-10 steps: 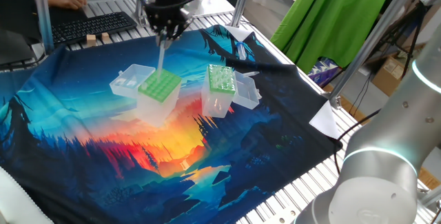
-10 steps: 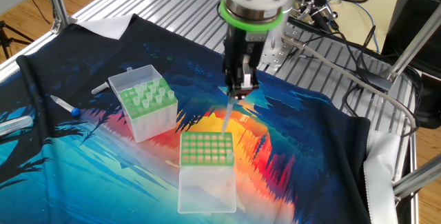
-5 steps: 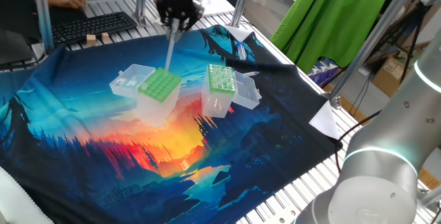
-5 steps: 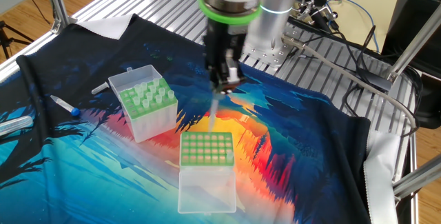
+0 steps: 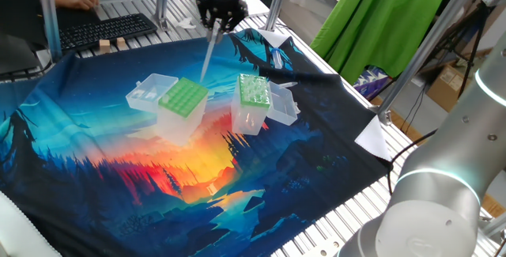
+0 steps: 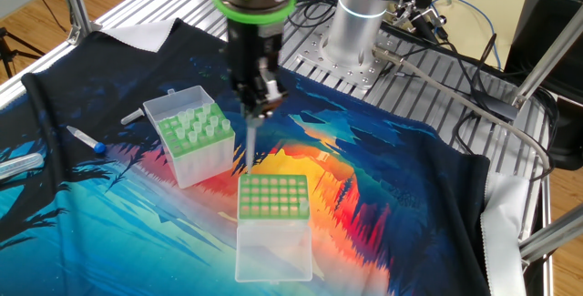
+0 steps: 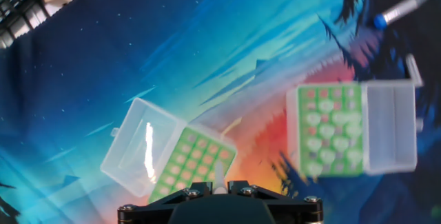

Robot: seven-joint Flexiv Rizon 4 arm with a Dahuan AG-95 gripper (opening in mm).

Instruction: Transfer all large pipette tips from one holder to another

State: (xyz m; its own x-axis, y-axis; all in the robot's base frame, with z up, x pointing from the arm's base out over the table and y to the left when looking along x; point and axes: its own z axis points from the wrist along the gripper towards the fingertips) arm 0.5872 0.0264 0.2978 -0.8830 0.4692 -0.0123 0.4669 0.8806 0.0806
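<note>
One fixed view:
Gripper (image 5: 214,26): hanging above the table, pointing down, jaws narrowed on the wide end of a pipette tip (image 5: 207,54).
Tip: dangling free in the air, its point above and behind the source box (image 5: 184,99), clear of it.
Target box (image 5: 253,101): standing just beside the source box, lid laid open so its top plate is exposed for loading.

The other fixed view:
Gripper (image 6: 258,105): sitting between the two boxes, clamping the tip (image 6: 250,146) vertically, probably so it can drop straight into a hole.
Source box (image 6: 272,207): below and toward the camera.
Target box (image 6: 192,137): off to one side, already carrying several upright tips.

Hand view:
Fingers (image 7: 207,196): only the tops showing at the lower edge; the held tip (image 7: 219,177) is peeking out between them.
Boxes: source box (image 7: 172,156) directly below, target box (image 7: 344,129) apart to the side, blurred.
Judgement: the tip is being carried across, not yet over its hole.
</note>
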